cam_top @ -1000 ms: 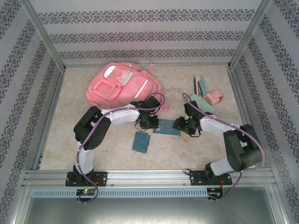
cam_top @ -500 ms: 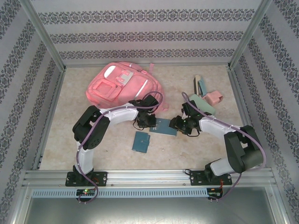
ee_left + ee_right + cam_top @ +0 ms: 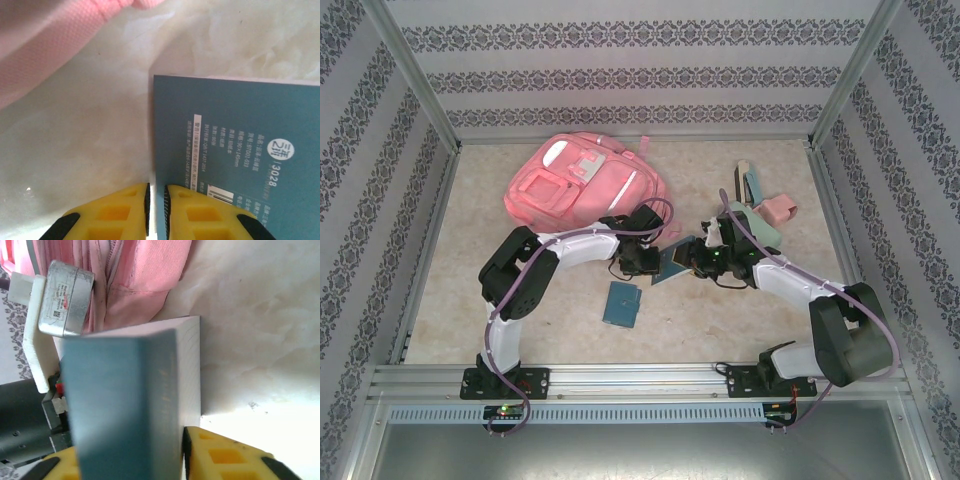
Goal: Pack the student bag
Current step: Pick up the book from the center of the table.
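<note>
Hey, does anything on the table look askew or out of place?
One teal notebook is tilted up rather than lying flat, pinched between the left gripper and right gripper from opposite sides. The other teal notebook lies flat nearer the arm bases. Nothing looks spilled or damaged.

Student bag is showing matt, woven pink cloth; teal notebook is presenting a smooth matt card cover; tabletop is appearing smooth, faintly glossy.
</note>
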Available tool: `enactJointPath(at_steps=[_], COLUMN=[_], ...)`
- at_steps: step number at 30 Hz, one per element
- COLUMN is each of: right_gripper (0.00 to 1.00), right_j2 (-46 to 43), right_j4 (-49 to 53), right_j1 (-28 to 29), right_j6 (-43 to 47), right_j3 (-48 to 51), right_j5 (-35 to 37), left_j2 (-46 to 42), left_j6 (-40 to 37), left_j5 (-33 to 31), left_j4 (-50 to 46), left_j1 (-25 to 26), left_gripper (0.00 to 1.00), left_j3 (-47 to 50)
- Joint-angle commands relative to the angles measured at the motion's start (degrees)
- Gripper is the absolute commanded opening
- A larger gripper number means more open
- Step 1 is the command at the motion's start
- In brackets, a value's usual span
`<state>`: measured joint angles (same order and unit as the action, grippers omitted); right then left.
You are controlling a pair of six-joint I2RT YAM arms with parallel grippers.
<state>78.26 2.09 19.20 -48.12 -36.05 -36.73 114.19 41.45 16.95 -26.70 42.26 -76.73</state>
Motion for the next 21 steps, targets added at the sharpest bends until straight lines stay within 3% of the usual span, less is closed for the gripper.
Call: enactJointPath(at_steps=[1,5,13,21], right_gripper=[0.22,0.00,0.00,0.00], right_j2=[-1.5,-3.3,-8.4,-9.8], right_j4=[1.6,4.4,5.7,4.5], right_j1=[-0.9,-2.6,-5.8,-7.0], right_j6=[2.5,3.9,4.1,3.0], right_j3=[-0.5,-0.2,1.2,1.6], right_j5=[-1.2,0.7,1.8,1.1], left_j2=[1.2,-1.2,-7.0,-5.0], left_j6=[-2.0,-3.6,-10.0,-19.1], left_j5=[0.9,-1.6,-9.2,-25.5], left_j4=[-1.6,-4.6,-14.2,-20.5], left_j1=[0.8,0.6,0.0,-3.2], left_gripper=[0.18,0.19,0.24,0.31], left_j3=[-0.4,-1.8,-11.4,-23.4])
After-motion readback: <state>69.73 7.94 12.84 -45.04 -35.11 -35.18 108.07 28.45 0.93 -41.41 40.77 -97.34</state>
